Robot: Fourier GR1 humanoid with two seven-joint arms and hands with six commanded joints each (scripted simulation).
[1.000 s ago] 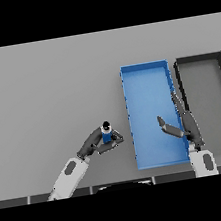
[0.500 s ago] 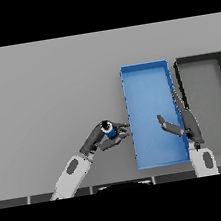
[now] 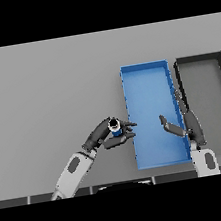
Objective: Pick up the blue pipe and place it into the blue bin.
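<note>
The blue pipe (image 3: 116, 128) is a short blue cylinder with a dark top end, held upright in my left hand (image 3: 104, 137). That hand's fingers and thumb are curled round it, just left of the blue bin (image 3: 145, 76), with the fingertips reaching the bin's left wall. The bin is a long blue rectangular tray right of centre, with nothing inside. My right hand (image 3: 190, 122) hovers open over the bin's right wall, fingers straight and thumb pointing left into the bin.
A black bin (image 3: 198, 59) of the same shape stands directly right of the blue one, their walls side by side. Grey table (image 3: 49, 92) stretches to the left and behind.
My left hand has carried the pipe rightward, closer to the blue bin's left wall. The right hand has barely moved.
</note>
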